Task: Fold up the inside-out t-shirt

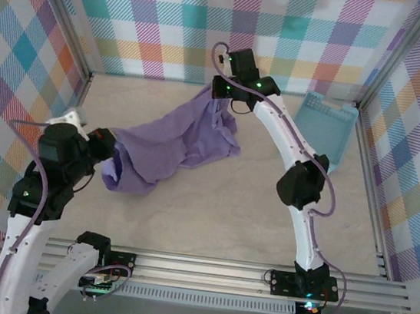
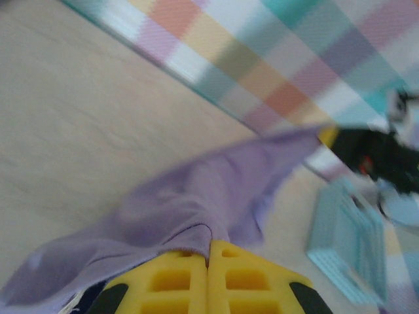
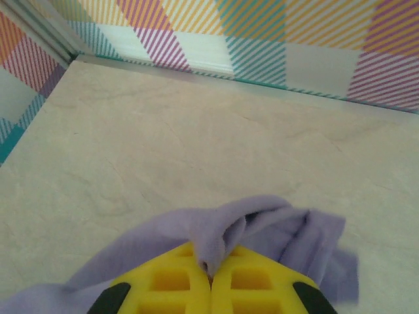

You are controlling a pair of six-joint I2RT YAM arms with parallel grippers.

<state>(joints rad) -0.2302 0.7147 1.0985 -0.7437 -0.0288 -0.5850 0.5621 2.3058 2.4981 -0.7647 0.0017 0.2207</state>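
On a pale table [image 1: 265, 211] ringed by plaid walls [image 1: 289, 28], the lavender t-shirt [image 1: 173, 141] stretches between the left tool [image 2: 208, 248] and right tool [image 3: 211, 271], both clenched on its fabric; a blue basket [image 1: 326, 130] lies right of the right tool.

- Plaid walls [image 1: 289, 28] in pastel checks enclose three sides.
- The table [image 1: 226, 213] is pale beige and faintly marbled.
- Aluminium rails [image 1: 218, 270] run along the near edge.

Lavender t-shirt [image 1: 168, 148], lt-blue basket [image 1: 326, 127], multicolour plaid walls [image 1: 289, 28].
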